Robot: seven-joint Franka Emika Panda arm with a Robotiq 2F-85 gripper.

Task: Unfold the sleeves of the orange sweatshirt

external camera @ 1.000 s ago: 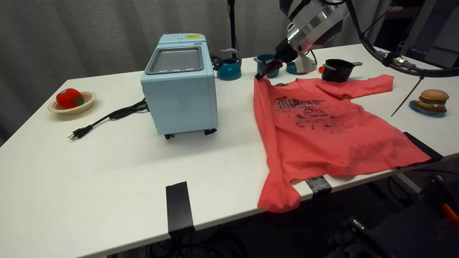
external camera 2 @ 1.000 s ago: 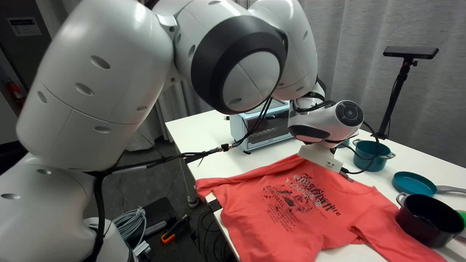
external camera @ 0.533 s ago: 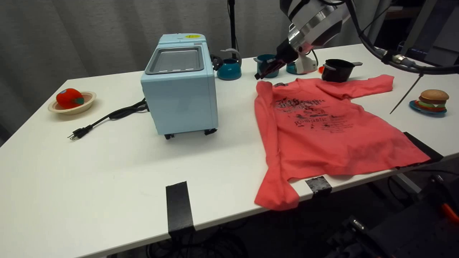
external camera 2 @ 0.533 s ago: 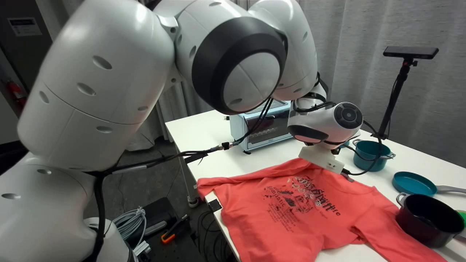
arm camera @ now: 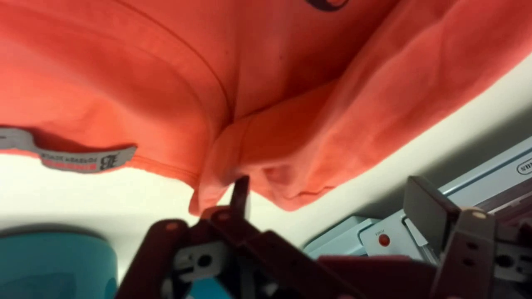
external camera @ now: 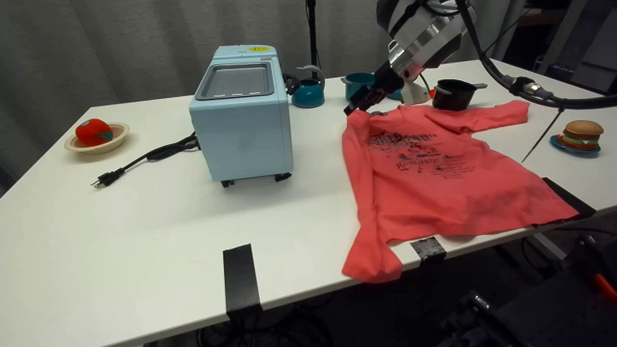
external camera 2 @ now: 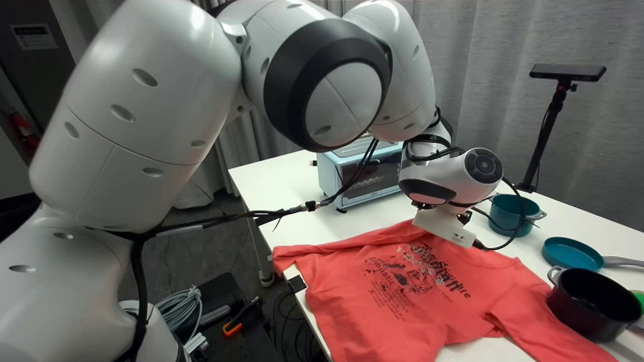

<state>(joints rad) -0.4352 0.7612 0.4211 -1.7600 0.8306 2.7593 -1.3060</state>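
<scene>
The orange sweatshirt (external camera: 448, 178) lies spread with its dark chest print up, in both exterior views. One sleeve (external camera: 359, 178) is folded back along the body's side, its cuff end hanging over the table's front edge. The second sleeve (external camera: 501, 115) stretches outward past the dark pot. My gripper (arm camera: 328, 178) stands open at the folded sleeve's shoulder end, its fingers wide apart with no cloth gripped. In the wrist view the tip of one finger (arm camera: 240, 193) overlaps the cloth edge; whether it touches I cannot tell. In an exterior view the hand hides the fingers behind the white wrist mount (external camera 2: 443, 226).
A light-blue toaster oven (external camera: 241, 135) stands beside the folded sleeve. Behind the collar are a teal pot (external camera: 356, 84) and a kettle (external camera: 308, 94); a dark pot (external camera: 452, 95) borders the outstretched sleeve. A toy burger (external camera: 581, 135) and a bowl (external camera: 118, 140) sit farther out.
My gripper has opened and let go of the sleeve's shoulder fold, which dropped slightly onto the table. The cuff end shifted a little. The hand has since come down slightly.
</scene>
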